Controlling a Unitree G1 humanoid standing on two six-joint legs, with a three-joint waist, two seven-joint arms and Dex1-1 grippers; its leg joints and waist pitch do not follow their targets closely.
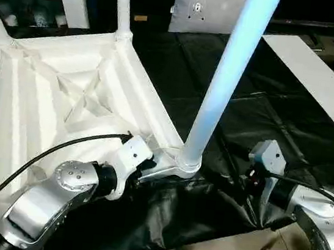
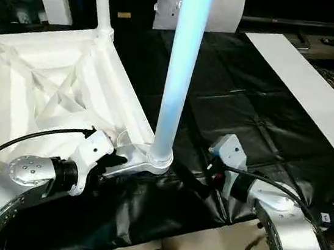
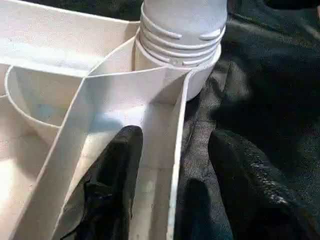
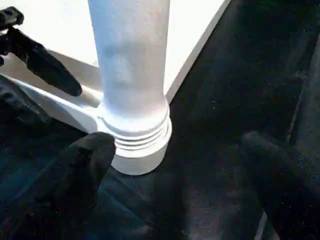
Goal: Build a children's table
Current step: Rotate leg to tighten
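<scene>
Left gripper (image 1: 143, 166) sits at the near corner of the children's table (image 1: 45, 115), which lies upside down on the black cloth (image 1: 267, 113). Its fingers are parted astride the raised rim (image 3: 175, 150): one finger (image 3: 112, 185) inside the rim, the other outside against the cloth. From the wrist view I cannot say for certain that they press the rim; it looks like a loose straddle rather than a firm clamp.

Near leg (image 1: 225, 83) stands upright in the corner socket (image 1: 188, 163), its long axis close to vertical, just beyond the left gripper's fingertips. Ribbed rings at its foot show above the socket's lip (image 3: 180, 50), so it may not be fully home.

Right gripper (image 4: 175, 165) is spread wide and holds nothing; the leg's base stands between and ahead of its fingers (image 4: 75, 170), untouched. It lies to the right of the socket, slightly farther off than the left.

Two further legs (image 1: 123, 2) stand at the far corners.
</scene>
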